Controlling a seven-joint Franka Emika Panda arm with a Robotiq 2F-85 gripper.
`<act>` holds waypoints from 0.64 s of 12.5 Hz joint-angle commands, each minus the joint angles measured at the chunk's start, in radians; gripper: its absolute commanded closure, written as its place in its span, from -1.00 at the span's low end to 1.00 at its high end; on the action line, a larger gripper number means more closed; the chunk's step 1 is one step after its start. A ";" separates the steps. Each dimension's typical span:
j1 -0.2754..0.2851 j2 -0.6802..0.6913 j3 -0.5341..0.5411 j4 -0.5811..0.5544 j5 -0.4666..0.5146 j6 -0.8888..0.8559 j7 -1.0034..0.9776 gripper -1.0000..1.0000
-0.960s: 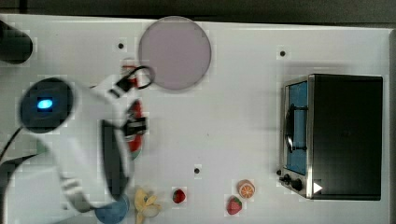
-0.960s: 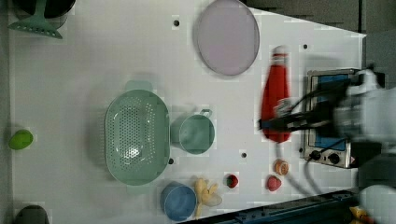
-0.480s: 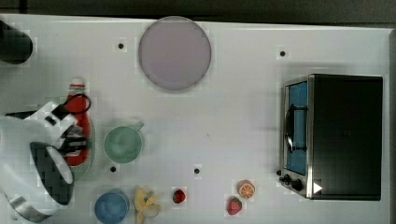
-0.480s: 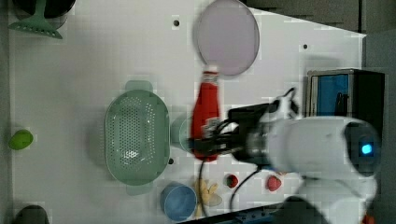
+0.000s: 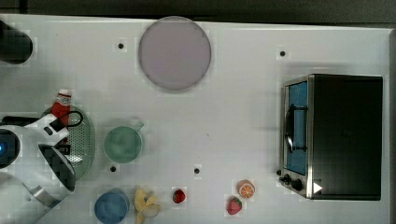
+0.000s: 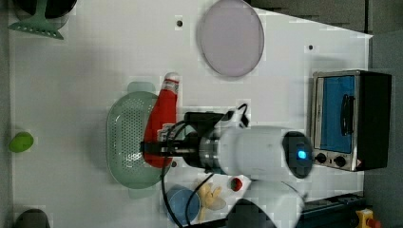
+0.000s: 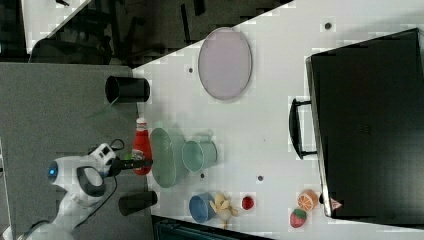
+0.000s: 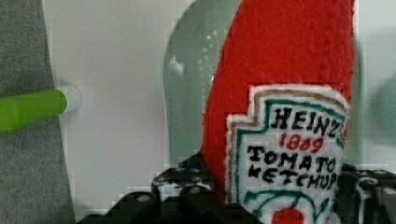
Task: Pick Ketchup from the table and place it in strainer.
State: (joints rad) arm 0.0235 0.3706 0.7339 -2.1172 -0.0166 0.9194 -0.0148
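Note:
The ketchup (image 6: pixel 160 118) is a red bottle with a white cap and a whitish label. It lies over the right rim of the pale mint strainer (image 6: pixel 127 140) in the left view, with its cap past the rim. My gripper (image 6: pixel 153 148) holds its lower end. In the wrist view the label (image 8: pixel 289 149) sits between my two black fingers (image 8: pixel 180 186), which press against both sides, and the strainer's dotted wall (image 8: pixel 191 88) is behind it. The top view shows the ketchup (image 5: pixel 60 105) at the far end of the strainer (image 5: pixel 84 140). In the right view the ketchup (image 7: pixel 141 145) is beside the strainer (image 7: pixel 164 157).
A green cup (image 5: pixel 122 144) stands right beside the strainer. A greyish-lilac plate (image 5: pixel 174 52) is at the back and a toaster oven (image 5: pixel 334 135) at the top view's right. Along the front edge are a blue cup (image 5: pixel 111 206), a banana (image 5: pixel 145 203), strawberries (image 5: pixel 178 196) and an orange slice (image 5: pixel 245 189).
My arm has carried the ketchup from near the green cup to over the strainer at the top view's left.

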 commanded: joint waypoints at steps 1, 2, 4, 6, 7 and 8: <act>-0.005 0.037 -0.001 -0.013 -0.050 0.044 0.128 -0.96; -0.006 0.035 0.000 -0.013 -0.050 0.044 0.128 -1.00; -0.015 0.001 0.000 -0.006 -0.045 0.044 0.131 -1.00; -0.050 -0.060 -0.002 0.003 -0.035 0.040 0.137 -1.00; -0.075 -0.097 -0.004 0.005 -0.027 0.038 0.137 -1.00; -0.105 -0.139 -0.010 0.006 -0.022 0.034 0.137 -1.00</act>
State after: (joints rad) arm -0.0303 0.2886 0.7144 -2.1602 -0.0622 0.9414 0.0695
